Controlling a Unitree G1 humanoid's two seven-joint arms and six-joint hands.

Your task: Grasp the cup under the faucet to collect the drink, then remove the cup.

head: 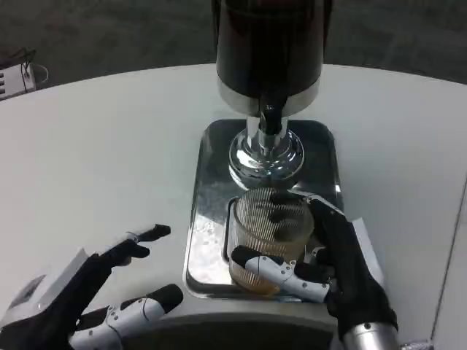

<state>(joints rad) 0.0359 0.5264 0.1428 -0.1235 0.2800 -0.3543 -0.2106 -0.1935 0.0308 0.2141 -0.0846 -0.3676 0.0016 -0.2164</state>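
Right hand: our right hand (337,270) was wrapped around the cup (271,233), one finger curled across its near side and the rest along its right flank, so we held it clamped.
Left hand: our left hand (95,295) hovered over the surface (102,160) at the lower left, fingers spread apart and holding nothing, well apart from the cup.
Cup: it was a clear ribbed cup standing upright on the tray (211,189), just in front of the faucet (268,124) and the shiny round base (265,157) beneath it.
Contents: an amber tint showed near the bottom of the cup; we could not tell how full it was.
Dispenser: the dark dispenser body (270,44) stood at the far end of the tray, with the faucet pointing down at its front.
Step in hand: we judged that we were in the holding stage, with the grasp made and the cup not yet taken off the tray.
Alignment: the cup appeared to sit a little nearer to us than the spout, though the angle left this unsure.
Next move: we judged that it called for keeping the cup upright, holding the grip firm, and drawing it level toward us, clear of the tray rim.
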